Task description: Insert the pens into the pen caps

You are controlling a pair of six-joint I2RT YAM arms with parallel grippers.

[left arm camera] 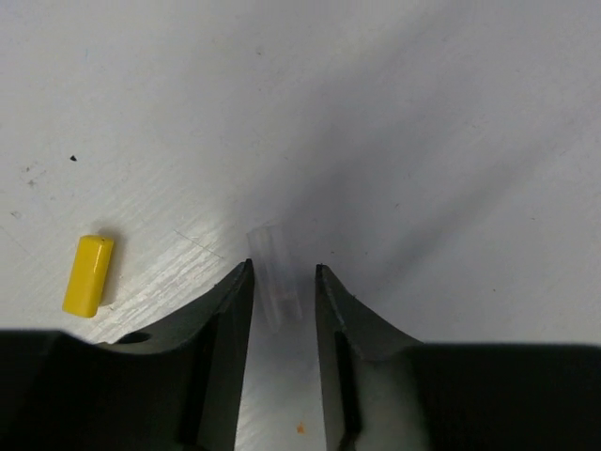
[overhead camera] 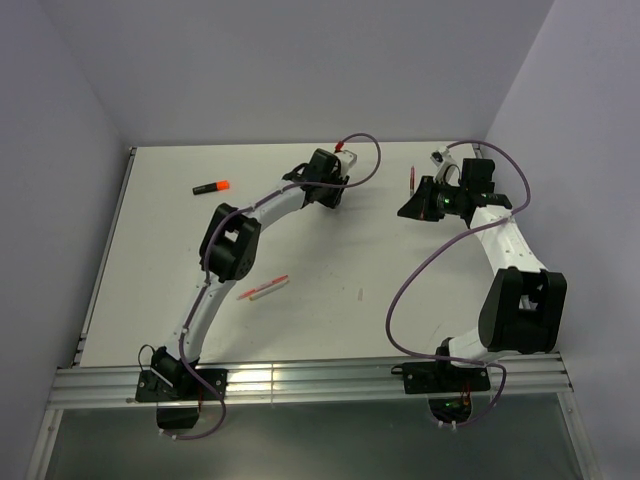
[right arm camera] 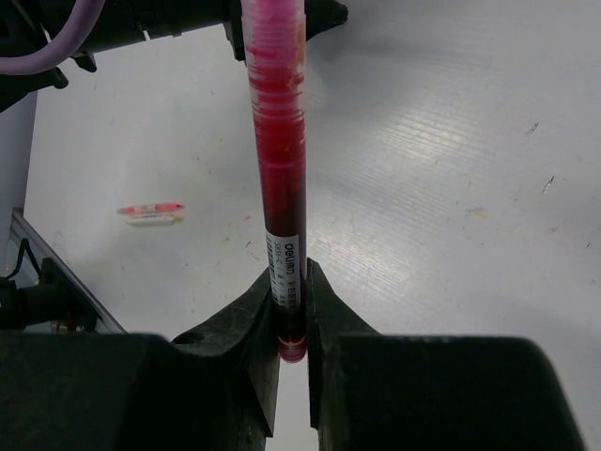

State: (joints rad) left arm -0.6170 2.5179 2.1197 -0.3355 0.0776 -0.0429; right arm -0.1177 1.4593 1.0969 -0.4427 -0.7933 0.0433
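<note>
1. Left gripper [left arm camera: 283, 268] hangs low over the white table [left arm camera: 451, 113] at its far middle, fingers [left arm camera: 221, 329] apart and astride a clear white cap [left arm camera: 267, 246] lying flat between the tips; contact cannot be told
2. Right gripper [right arm camera: 289, 271] is clamped on the tail of the dark-red pen [right arm camera: 280, 160], whose far end points up
3. Black marker with orange tip [overhead camera: 210, 187] lies far left, well apart from both arms
4. Red and white stick pens [overhead camera: 263, 289] lie side by side near the left arm's elbow
5. Yellow cap [left arm camera: 87, 275] lies just left of the left gripper
6. Tiny red speck [overhead camera: 361, 293], too small to name, sits between the arms
</note>
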